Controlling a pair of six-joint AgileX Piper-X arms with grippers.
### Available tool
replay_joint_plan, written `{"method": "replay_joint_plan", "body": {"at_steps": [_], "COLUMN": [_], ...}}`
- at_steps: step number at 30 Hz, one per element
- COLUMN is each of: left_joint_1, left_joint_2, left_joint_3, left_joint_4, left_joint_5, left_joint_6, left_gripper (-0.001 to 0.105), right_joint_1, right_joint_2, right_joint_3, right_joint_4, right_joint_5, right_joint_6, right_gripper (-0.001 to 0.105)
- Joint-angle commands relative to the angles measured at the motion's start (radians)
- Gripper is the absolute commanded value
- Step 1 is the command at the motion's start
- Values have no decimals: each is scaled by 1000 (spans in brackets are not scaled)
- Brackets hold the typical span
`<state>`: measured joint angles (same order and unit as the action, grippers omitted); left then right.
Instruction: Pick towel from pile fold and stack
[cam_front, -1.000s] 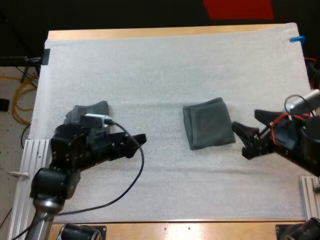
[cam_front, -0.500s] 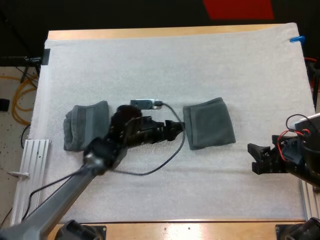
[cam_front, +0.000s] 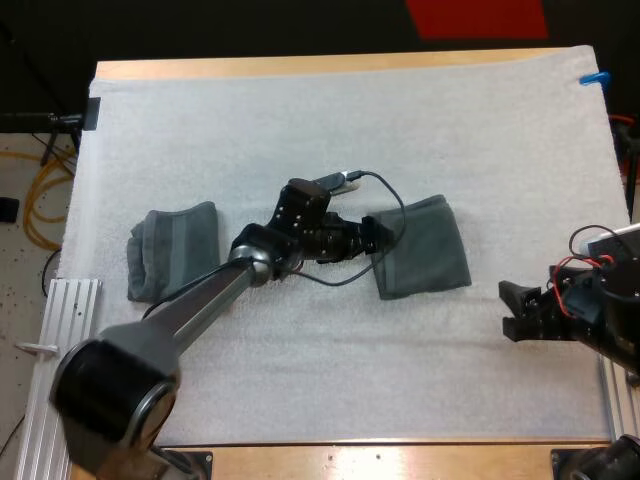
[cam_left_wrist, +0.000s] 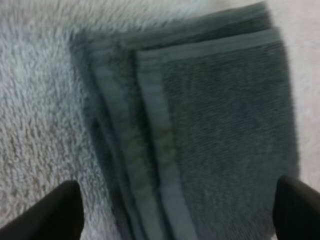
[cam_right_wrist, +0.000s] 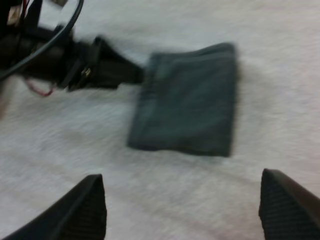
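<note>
Folded towel (cam_front: 425, 250): lies flat on the white mat (cam_front: 300, 130), at 3 o'clock from the mat's middle. Its layered hems face 9 o'clock, the side the left arm comes from.
Left gripper (cam_front: 375, 240): at the folded towel's 9 o'clock edge, with the arm stretched across the mat from the 7 o'clock corner. In the left wrist view its 2 fingers (cam_left_wrist: 65, 210) stand wide apart either side of the hems, closed on nothing.
Why there: judging by the spread, the jaws are lined up to take all the layers at once, so the fold holds when the towel is lifted or slid.
Right gripper (cam_front: 515, 312): at 4 o'clock from the folded towel and well apart from it. Its fingers (cam_right_wrist: 85, 205) are spread and empty over bare mat.
Why there: it probably waits clear so the left arm has room at the towel.
Second folded towel (cam_front: 170, 250): lies at 9 o'clock on the mat, well apart from both grippers, untouched.
Step in hand: most likely the grasp on the folded piece for stacking. The second one is already folded.
Risk: a shallow bite could catch only the top layer and open the fold.
</note>
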<state>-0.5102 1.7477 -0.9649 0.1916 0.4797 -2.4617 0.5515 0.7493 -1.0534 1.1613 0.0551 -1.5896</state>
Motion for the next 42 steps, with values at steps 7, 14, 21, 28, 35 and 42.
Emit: {"method": "replay_joint_plan", "body": {"at_steps": [7,14,21,28,35,42], "left_joint_1": [-5,-31,-79,-110,-112,-112], "left_joint_2": [83,104,106,135,148,142], "left_joint_3": [-56,-79,-87,-131,-152,-153], "left_joint_4": [45,83,88,105,118,132], "left_joint_5": [18,10,-8,7,18,44], "left_joint_6": [-33,-36,-58,-63,-63,-24], "left_gripper": [75,74,74,61,47,0], "right_joint_1": [2,2,2,2,2,2], "right_joint_2": [45,56,56,56,56,56], "right_joint_3": [-1,-1,-1,-1,-1,-1], "right_joint_4": [-5,-9,-19,-19,-19,-19], "right_joint_5": [29,29,29,29,29,29], "right_joint_6": [0,0,0,0,0,0], "right_gripper": [63,63,63,63,63,63]}}
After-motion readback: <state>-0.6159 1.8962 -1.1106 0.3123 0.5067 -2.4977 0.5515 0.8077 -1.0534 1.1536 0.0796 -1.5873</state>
